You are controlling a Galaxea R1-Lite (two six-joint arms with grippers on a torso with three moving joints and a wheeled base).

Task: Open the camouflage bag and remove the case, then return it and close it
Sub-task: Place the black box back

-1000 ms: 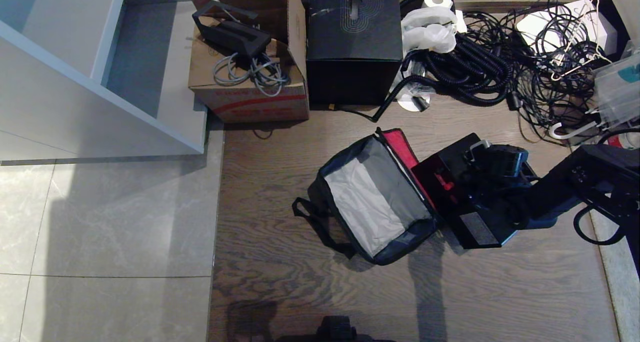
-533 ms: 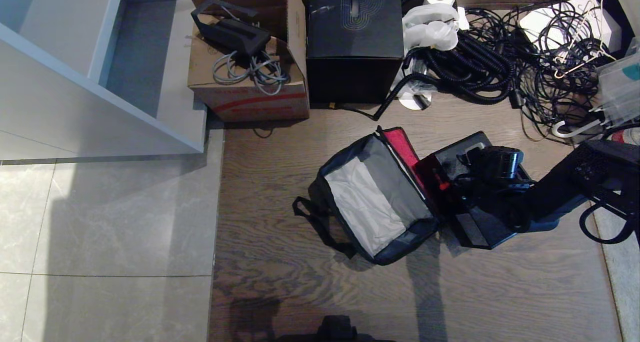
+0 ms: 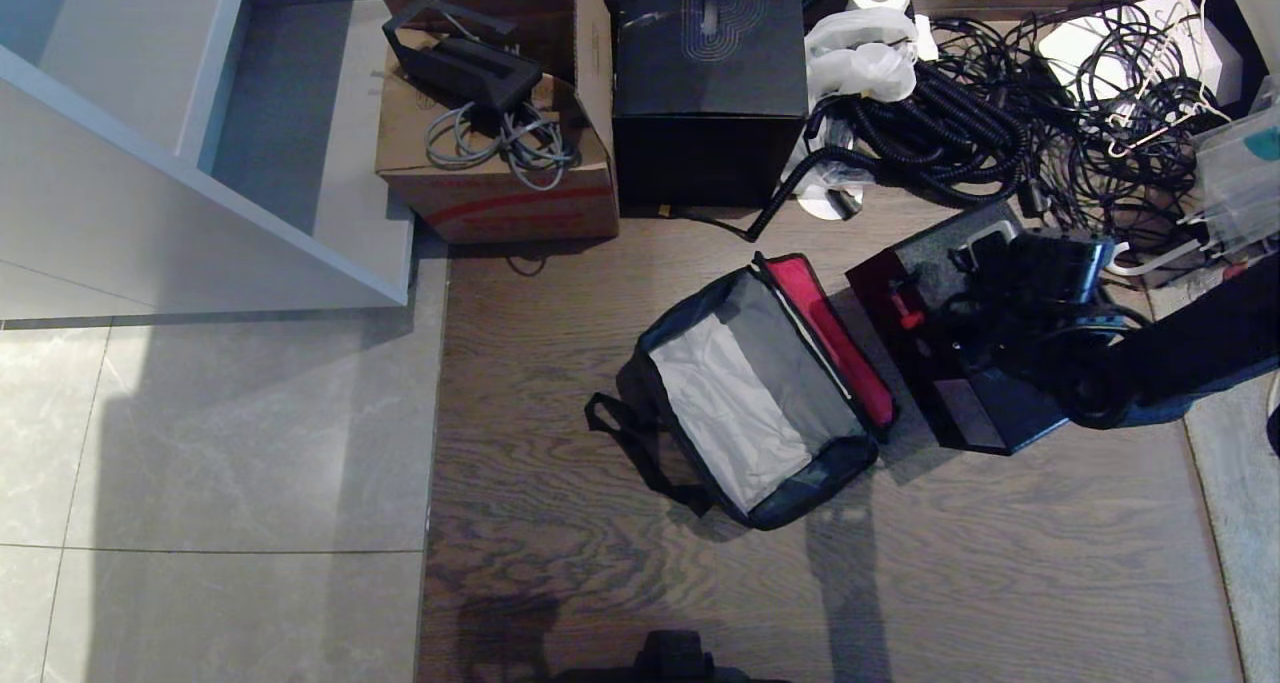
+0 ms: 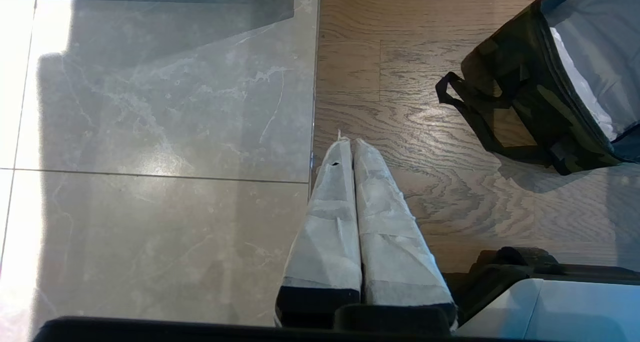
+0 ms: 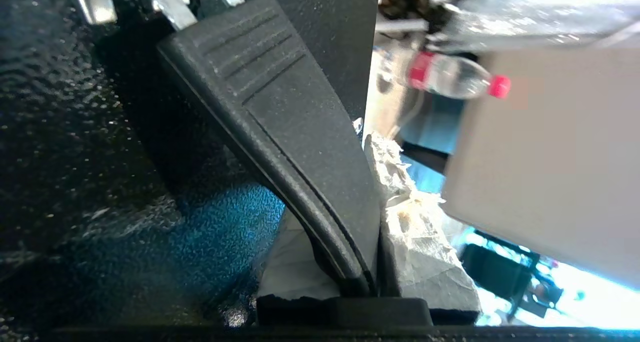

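1 claw (image 3: pixel 985 263) — the right — clamps the case's (image 3: pixel 960 403) strap handle (image 5: pixel 280 131) beside the open camouflage bag (image 3: pixel 750 393).

Bright glare on the floor tiles (image 3: pixel 60 383) (long shadows cross them).

Camouflage bag (image 3: pixel 755 403): pale grey lining, red inside of lid, black rim and straps; the left wrist view shows a green-brown-black camouflage pattern on its outer wall. Case (image 3: pixel 950 353): black, glittery speckled surface, black ribbed strap handle (image 5: pixel 280 146) with silver ends, one small red part. Left claw (image 4: pixel 350 144): white wrapping on both fingers, black base. Right claw (image 5: pixel 367 202): white wrapping. Floor (image 3: pixel 700 583): brown wood grain, beside grey marbled tile. Cardboard box (image 3: pixel 500 183): brown, red stripe. Large box (image 3: pixel 710 83): black, fine swirl line emblem. Cables (image 3: pixel 1000 113): black.
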